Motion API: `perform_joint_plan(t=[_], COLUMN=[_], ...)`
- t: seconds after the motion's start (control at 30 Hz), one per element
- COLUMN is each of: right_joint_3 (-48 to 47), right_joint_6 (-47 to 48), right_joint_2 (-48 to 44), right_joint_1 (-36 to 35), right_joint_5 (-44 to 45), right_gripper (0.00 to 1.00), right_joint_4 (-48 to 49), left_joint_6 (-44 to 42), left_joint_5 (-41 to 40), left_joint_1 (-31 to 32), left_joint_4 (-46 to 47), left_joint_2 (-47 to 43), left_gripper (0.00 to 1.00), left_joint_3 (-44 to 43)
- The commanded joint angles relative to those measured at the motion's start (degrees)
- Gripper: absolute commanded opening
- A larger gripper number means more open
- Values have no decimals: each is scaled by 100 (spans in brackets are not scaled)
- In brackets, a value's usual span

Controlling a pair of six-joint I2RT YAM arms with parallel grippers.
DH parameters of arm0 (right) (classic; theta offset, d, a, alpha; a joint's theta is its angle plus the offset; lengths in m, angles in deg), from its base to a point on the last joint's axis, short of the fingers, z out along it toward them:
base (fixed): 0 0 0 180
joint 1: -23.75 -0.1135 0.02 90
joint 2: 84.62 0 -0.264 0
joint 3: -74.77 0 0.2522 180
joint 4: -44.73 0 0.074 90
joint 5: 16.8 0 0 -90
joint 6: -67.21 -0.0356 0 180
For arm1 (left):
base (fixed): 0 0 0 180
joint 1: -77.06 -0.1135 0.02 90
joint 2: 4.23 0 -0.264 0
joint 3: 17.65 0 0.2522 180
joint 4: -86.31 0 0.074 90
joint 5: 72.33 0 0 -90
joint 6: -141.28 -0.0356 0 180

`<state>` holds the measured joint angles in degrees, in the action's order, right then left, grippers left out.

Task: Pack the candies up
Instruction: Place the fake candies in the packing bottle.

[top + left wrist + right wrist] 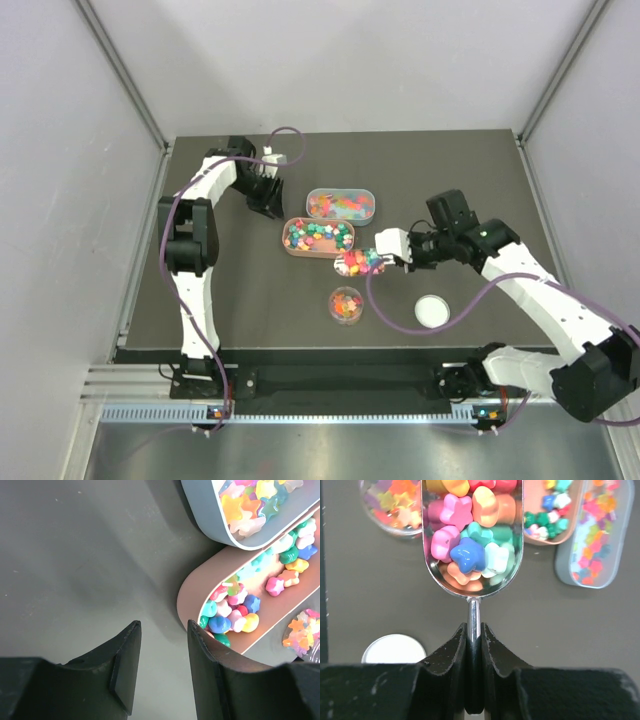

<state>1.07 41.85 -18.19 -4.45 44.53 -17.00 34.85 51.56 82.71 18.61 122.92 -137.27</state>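
My right gripper [474,628] is shut on the thin handle of a metal scoop [436,575] heaped with mixed-colour candies [467,555]. In the top view the scoop [360,263] hangs level, just above and right of the small round clear jar [346,305], which holds some candies. The jar [390,505] lies at the upper left in the right wrist view. My left gripper [162,630] stands open over bare table, left of the brown tray [192,597], with nothing between its fingers. From above, the left gripper [265,192] is at the back left.
A brown oval tray [290,240] and a grey oval tray [341,191], both holding candies, lie side by side mid-table. The jar's white lid [433,311] lies flat to the jar's right, under the right arm. Grey walls close in on both sides.
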Motion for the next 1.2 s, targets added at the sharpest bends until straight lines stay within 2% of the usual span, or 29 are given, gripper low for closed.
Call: perform_joint_plan(t=[0.0,0.13,0.27,0.53,1.17], right_joint_3=[132,324,519,483,132], right_joint_6=[321,478,847,1138,1165], right_joint_2=[-166,-122,-140,-34,203], right_joint_1=[-158,-316,-537,-730,-1336], right_joint_5=[45,229,826,1082,2242], right_gripper=[0,0,0,0,0], right_joint_4=[-55,-99,-55,-389,-793], left_joint_6=[-27,-1,96,113,201], left_joint_5=[215,197,39,56,162], left_joint_1=[-29,-38,-46,-64,-117], left_joint_4=[146,172,357,454,761], left_joint_2=[-50,-103,-330,-437,-964], left_gripper=[47,47,47,47,47], left_joint_3=[-5,31,206,400,988])
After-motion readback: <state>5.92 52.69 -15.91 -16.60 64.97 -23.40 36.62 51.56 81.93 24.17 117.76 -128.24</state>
